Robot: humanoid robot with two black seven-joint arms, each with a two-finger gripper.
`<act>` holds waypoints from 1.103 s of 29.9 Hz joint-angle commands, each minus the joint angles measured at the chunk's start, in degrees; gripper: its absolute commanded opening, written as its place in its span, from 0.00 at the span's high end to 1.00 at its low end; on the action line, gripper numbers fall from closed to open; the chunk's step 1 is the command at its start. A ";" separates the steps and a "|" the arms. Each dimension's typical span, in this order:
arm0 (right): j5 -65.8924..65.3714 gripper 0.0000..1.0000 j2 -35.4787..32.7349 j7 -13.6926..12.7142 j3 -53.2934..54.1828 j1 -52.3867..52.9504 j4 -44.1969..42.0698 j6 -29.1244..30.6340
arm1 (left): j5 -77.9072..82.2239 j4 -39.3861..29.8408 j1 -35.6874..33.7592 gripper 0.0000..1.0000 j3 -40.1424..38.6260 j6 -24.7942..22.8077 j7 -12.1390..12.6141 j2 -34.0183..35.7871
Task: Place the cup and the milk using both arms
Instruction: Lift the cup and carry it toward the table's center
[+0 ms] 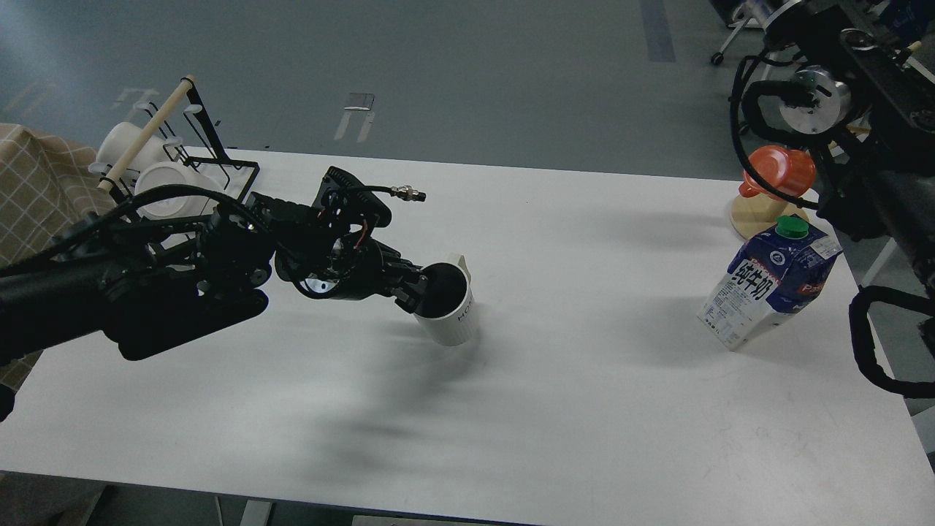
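Note:
The cup [451,310], an off-white ribbed mug with a dark inside, is near the middle of the white table [555,380], almost upright and at or just above the surface. My left gripper [415,286] is shut on the cup's near rim, one finger inside it. The milk [771,291], a blue and white carton with a green cap, stands upright near the table's right edge, free of any gripper. My right arm [840,95] shows at the top right, above and behind the milk; its gripper is out of view.
A black wire rack [212,157] with smooth white mugs [164,186] stands at the back left. An orange cup [779,172] sits on a round wooden base [756,215] behind the milk. A checked cloth [33,190] lies off the table's left edge.

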 commanded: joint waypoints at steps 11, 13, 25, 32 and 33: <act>0.10 0.00 0.48 0.10 -0.09 -0.95 0.56 0.00 | -0.09 0.94 -0.29 1.00 1.08 0.00 0.88 -2.56; 0.10 0.00 0.66 0.10 -0.09 -0.95 0.56 0.00 | -0.09 2.33 -0.46 1.00 1.08 0.00 1.23 -3.17; 0.10 0.00 0.92 0.10 -0.09 -1.39 0.56 0.00 | 0.00 4.19 -0.11 1.00 1.08 0.00 1.32 -3.97; 0.10 0.00 0.83 0.10 -0.09 -1.39 0.56 0.09 | 0.00 4.36 0.06 0.68 1.08 0.00 1.32 -3.79; 0.10 0.00 0.83 0.10 -0.09 -1.39 0.56 0.00 | -0.09 4.45 0.06 0.67 1.08 0.00 1.32 -3.88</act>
